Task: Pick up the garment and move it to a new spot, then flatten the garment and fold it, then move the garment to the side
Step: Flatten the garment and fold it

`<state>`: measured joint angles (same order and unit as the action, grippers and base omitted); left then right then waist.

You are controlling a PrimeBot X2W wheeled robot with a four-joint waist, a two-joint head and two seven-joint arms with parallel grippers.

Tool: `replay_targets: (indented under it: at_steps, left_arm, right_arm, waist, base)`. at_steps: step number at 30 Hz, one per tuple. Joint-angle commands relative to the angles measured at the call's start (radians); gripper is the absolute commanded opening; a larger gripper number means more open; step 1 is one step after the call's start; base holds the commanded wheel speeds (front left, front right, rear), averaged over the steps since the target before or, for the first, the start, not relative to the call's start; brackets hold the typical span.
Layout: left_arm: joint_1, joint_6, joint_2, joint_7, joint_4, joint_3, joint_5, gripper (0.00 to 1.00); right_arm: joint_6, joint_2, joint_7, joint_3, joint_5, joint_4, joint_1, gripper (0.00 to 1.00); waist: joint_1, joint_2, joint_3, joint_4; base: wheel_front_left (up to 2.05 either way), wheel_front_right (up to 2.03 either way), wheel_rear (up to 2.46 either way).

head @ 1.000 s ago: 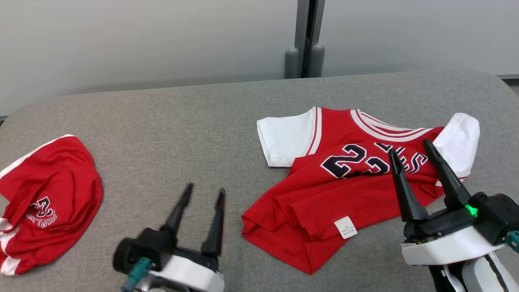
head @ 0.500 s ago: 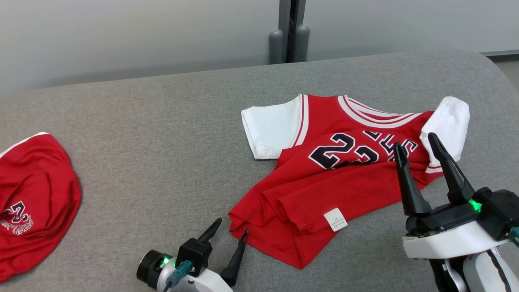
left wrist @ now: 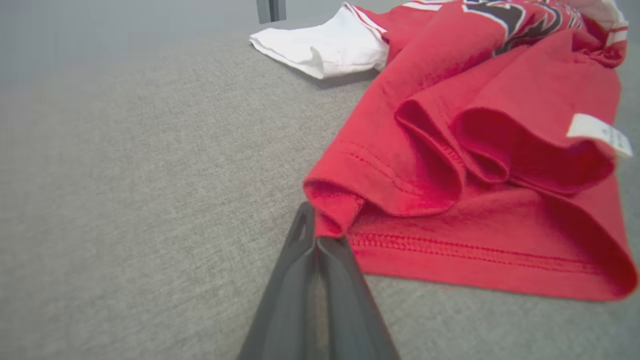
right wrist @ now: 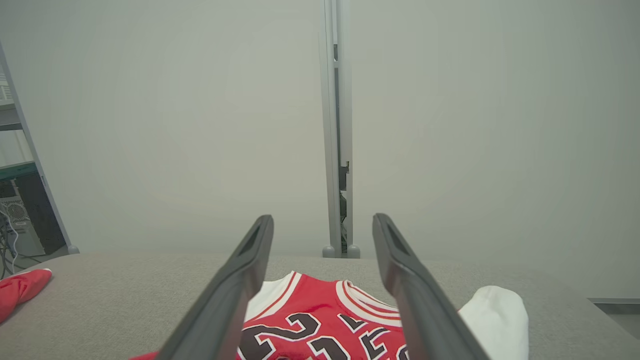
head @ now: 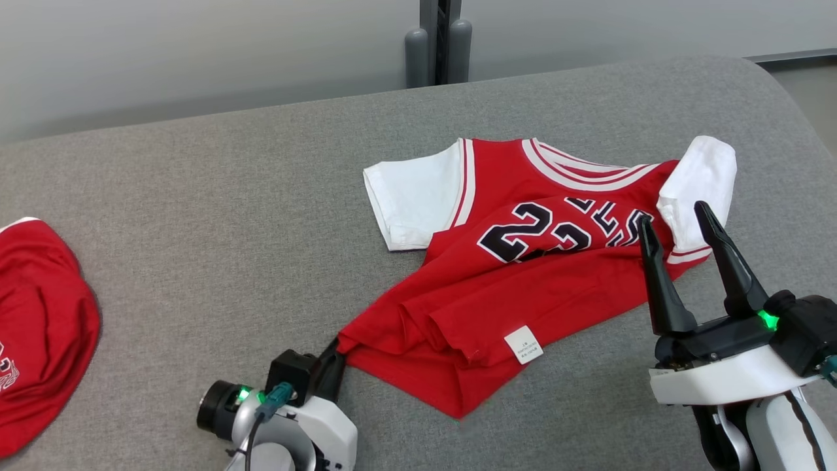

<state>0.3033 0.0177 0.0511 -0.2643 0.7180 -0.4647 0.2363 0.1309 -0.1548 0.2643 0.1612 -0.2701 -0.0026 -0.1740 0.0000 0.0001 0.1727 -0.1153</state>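
The red jersey (head: 523, 281) lies crumpled on the right half of the grey padded table (head: 196, 216), collar toward the far edge and hem toward the near edge. Its white sleeves spread out to either side, and the black number on the chest is partly folded under. The lower part is bunched into several soft folds, and a white label (head: 523, 345) sticks out of the fold nearest the hem.

The left gripper (head: 335, 353) sits low at the near edge. Its fingers are pressed together on the left corner of the hem, which is drawn to a point at their tips (the left wrist view shows the red corner tucked right against the closed fingers (left wrist: 300, 235)).

The right gripper (head: 673, 216) hangs above the jersey's right side, near the right sleeve. Its jaws are spread wide and hold nothing, and the fingers point toward the far edge. In the right wrist view the jersey's collar shows between the two fingers.

A second red garment (head: 39, 340) lies at the table's left edge, well apart from the jersey. A grey post (head: 437, 39) stands behind the far edge.
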Motion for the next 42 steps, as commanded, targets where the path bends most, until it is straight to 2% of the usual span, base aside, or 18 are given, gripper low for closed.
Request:
replay_targets:
  at_steps: [1, 7, 12, 15, 19, 24, 25, 26, 27, 28, 31, 38, 42]
  left_arm:
    - [0.02, 0.017, 0.017, 0.0, -0.017, 0.019, -0.009, 0.0]
    - [0.06, 0.088, 0.076, -0.001, -0.131, 0.106, -0.046, 0.0]
    - [0.161, 0.103, 0.151, -0.001, -0.17, 0.15, -0.09, 0.0]
    - [0.248, 0.099, 0.206, 0.0, -0.128, 0.159, -0.122, 0.0]
    - [0.368, 0.126, 0.272, 0.023, -0.01, 0.15, -0.179, 0.0]
    - [0.465, 0.142, 0.308, 0.049, 0.147, 0.149, -0.201, 0.0]
    - [0.473, 0.131, 0.304, 0.065, 0.183, 0.144, -0.198, 0.09]
    - [0.477, 0.113, 0.3, 0.095, 0.224, 0.134, -0.198, 0.76]
    - [0.483, 0.093, 0.293, 0.117, 0.255, 0.128, -0.192, 1.0]
    - [0.491, 0.076, 0.289, 0.134, 0.28, 0.126, -0.186, 1.0]
    - [0.506, 0.063, 0.28, 0.136, 0.313, 0.134, -0.169, 1.0]
    - [0.528, 0.108, 0.258, 0.053, 0.326, 0.236, -0.059, 1.0]
    - [0.504, 0.096, 0.236, 0.017, 0.274, 0.263, -0.019, 1.0]
  right_arm:
    - [0.0, 0.003, 0.0, -0.005, 0.008, 0.004, -0.001, 1.0]
    - [0.0, 0.021, 0.0, 0.006, 0.011, 0.014, -0.003, 1.0]
    - [0.0, 0.037, 0.0, 0.007, 0.01, 0.021, -0.014, 1.0]
    - [0.0, 0.046, 0.0, 0.015, 0.007, 0.029, -0.022, 1.0]
    - [0.0, 0.06, 0.0, 0.029, 0.006, 0.037, -0.03, 1.0]
    - [0.0, 0.073, 0.0, 0.035, 0.006, 0.044, -0.035, 1.0]
    - [0.0, 0.075, 0.0, 0.033, 0.006, 0.046, -0.034, 1.0]
    - [0.0, 0.076, 0.0, 0.031, 0.007, 0.048, -0.034, 1.0]
    - [0.0, 0.078, 0.0, 0.031, 0.008, 0.049, -0.033, 1.0]
    - [0.0, 0.08, 0.0, 0.032, 0.01, 0.05, -0.033, 1.0]
    - [0.0, 0.081, 0.0, 0.027, 0.012, 0.052, -0.032, 1.0]
    - [0.0, 0.076, 0.0, 0.006, 0.021, 0.044, -0.033, 1.0]
    - [0.0, 0.058, 0.0, -0.022, 0.028, 0.039, -0.014, 1.0]
  waist:
    - [0.0, -0.0001, -0.002, -0.002]
    - [0.0, -0.0001, -0.012, -0.017]
    - [0.0, -0.0001, -0.018, -0.036]
    - [0.0, -0.0001, -0.02, -0.055]
    - [0.0, -0.0001, -0.013, -0.088]
    - [0.0, -0.0001, 0.0, -0.118]
    - [0.0, -0.0001, 0.002, -0.121]
    - [0.0, -0.0001, 0.003, -0.123]
    - [0.0, -0.0001, 0.003, -0.125]
    - [0.0, -0.0001, 0.003, -0.126]
    - [0.0, -0.0001, 0.002, -0.124]
    - [0.0, -0.0001, -0.005, -0.074]
    - [0.0, -0.0001, -0.015, -0.016]
  base:
    - [0.0, 0.0, 0.0]
    - [0.0, 0.0, 0.0]
    - [0.0, 0.0, 0.0]
    - [0.0, 0.0, 0.0]
    - [0.0, 0.0, 0.0]
    - [0.0, 0.0, 0.0]
    - [0.0, 0.0, 0.0]
    - [0.0, 0.0, 0.0]
    - [0.0, 0.0, 0.0]
    - [0.0, 0.0, 0.0]
    - [0.0, 0.0, 0.0]
    - [0.0, 0.0, 0.0]
    - [0.0, 0.0, 0.0]
